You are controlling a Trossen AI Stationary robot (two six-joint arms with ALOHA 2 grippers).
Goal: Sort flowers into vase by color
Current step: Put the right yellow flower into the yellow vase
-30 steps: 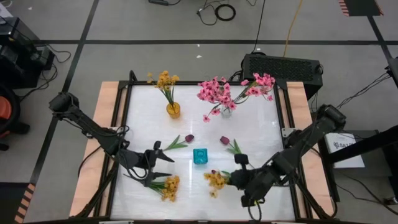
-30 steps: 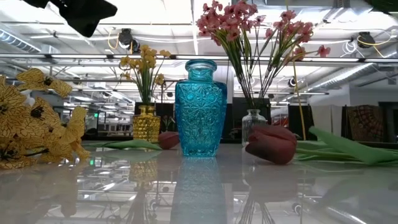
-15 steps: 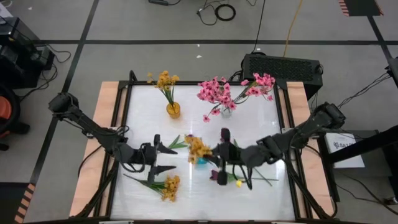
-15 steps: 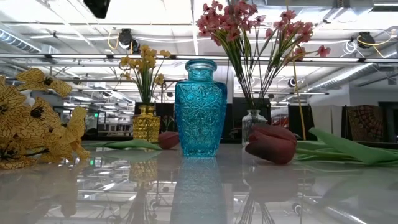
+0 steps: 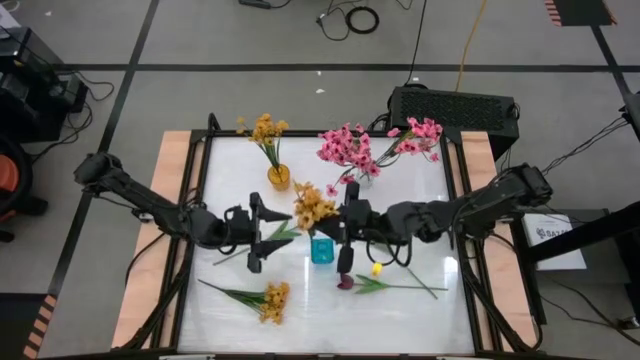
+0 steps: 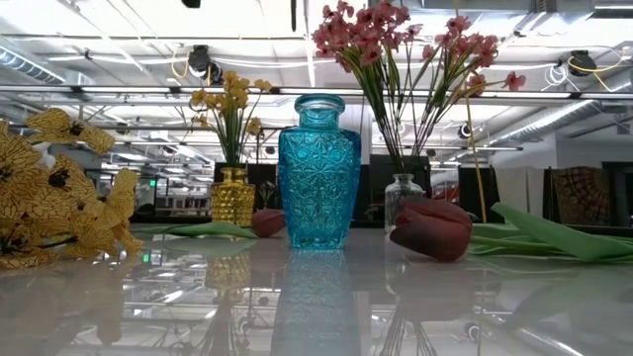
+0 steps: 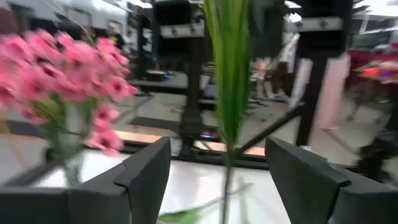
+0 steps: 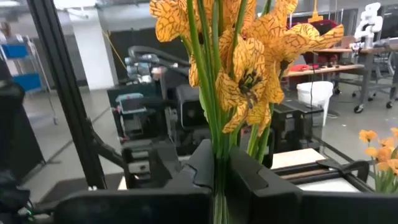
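My right gripper (image 5: 338, 234) is shut on a yellow sprig. Its blossoms (image 5: 313, 205) stand above the fingers, close beside the empty blue vase (image 5: 322, 250). My left gripper (image 5: 261, 236) is open, pointing right, with its fingers above the stem (image 5: 232, 254) of a maroon tulip lying on the table. It touches nothing. In the left wrist view a green stem (image 7: 228, 68) stands upright beyond the open fingers. Another yellow sprig (image 5: 270, 300) and another tulip (image 5: 345, 283) lie flat near the near edge. My right gripper pinches the yellow sprig's green stems (image 8: 214, 140) between its two fingers, a little below the blossoms (image 8: 249, 68). The fingers come level from the table's right and lie across the stems. The sprig is lifted clear and stands roughly upright.
An amber vase (image 5: 278, 178) with yellow flowers and a clear vase (image 5: 363, 178) with pink flowers (image 5: 350, 148) stand toward the far edge. A small yellow bit (image 5: 377, 268) hangs on my right gripper. A dark box (image 5: 455, 105) sits beyond the far right corner.
My right gripper has lifted the yellow sprig off the table at the near right and carried it left and toward the far edge, to the blue vase. The sprig has turned from lying flat to upright. My left gripper, still open, has moved toward the far edge and slightly right.
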